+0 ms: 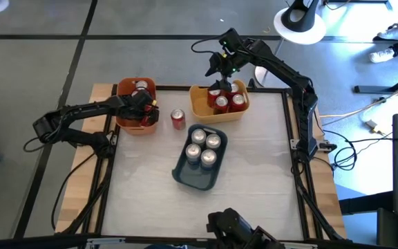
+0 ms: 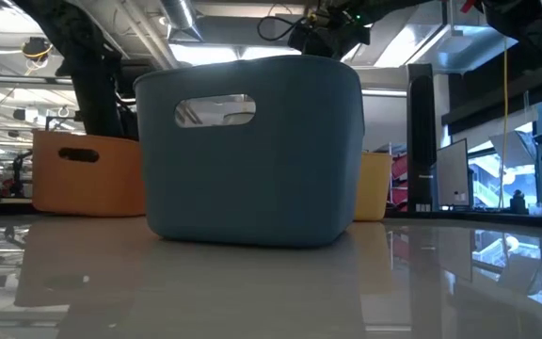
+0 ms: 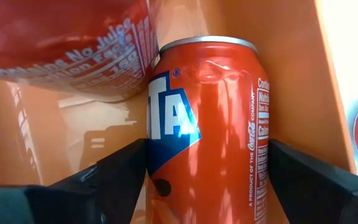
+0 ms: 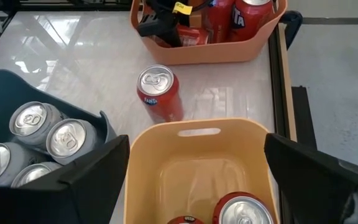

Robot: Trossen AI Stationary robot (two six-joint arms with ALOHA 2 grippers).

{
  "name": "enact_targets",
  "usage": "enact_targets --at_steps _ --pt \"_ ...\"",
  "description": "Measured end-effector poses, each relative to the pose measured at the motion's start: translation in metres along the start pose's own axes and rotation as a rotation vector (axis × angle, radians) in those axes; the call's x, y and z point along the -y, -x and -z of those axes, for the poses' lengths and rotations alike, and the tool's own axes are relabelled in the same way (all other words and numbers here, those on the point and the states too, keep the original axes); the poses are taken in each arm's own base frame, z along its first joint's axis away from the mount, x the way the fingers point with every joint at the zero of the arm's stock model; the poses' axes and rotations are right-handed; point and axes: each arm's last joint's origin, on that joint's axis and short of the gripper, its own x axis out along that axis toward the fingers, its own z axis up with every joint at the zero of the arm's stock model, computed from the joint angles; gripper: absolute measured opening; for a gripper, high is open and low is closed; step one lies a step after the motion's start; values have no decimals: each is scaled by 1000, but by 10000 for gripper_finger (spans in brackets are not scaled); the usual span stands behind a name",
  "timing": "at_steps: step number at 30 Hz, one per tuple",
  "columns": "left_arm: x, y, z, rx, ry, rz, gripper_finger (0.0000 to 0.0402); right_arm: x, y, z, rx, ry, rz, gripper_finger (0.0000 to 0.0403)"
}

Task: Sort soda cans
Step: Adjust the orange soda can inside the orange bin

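**Left gripper set around an orange can inside the orange bin**

High view showed the left gripper (image 1: 142, 105) reaching into the orange bin (image 1: 125, 88) at the upper left of the table, while the right gripper (image 1: 223, 66) hung above the yellow bin (image 1: 197, 104) at upper centre. Below those, near the frame's middle, the dark blue-grey bin (image 1: 185, 176) held four silver cans (image 1: 204, 146). One loose red can (image 1: 177, 119) stood on the table (image 1: 254, 180) between the orange and yellow bins, and four red cans (image 1: 227, 97) sat in the yellow one.

From the left wrist, the fingers (image 3: 114, 174) stood spread on either side of an orange-red can (image 3: 210, 124) in the orange bin, just beside its walls but not visibly pressing it; whether it was being placed or picked could not be told. The right gripper's fingers were wide apart and held nothing, with the yellow bin directly beneath them.

Judging by the layout, sorting was nearly finished, with the loose red can apparently the only one left. The next move probably called for the left arm to lift clear of the orange bin without tipping its cans, then for one arm to descend over the loose can.
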Motion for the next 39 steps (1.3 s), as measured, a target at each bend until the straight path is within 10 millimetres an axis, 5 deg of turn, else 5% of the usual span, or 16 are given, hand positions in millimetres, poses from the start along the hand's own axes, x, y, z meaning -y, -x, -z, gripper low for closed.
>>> enact_targets --at_steps 22,39 --pt "-3 -4 -1 37 -4 55 265 -1 -1 2 -16 -19 -10 372" --pt "-17 55 4 259 -48 312 265 -1 -1 2 -15 -36 -9 372"
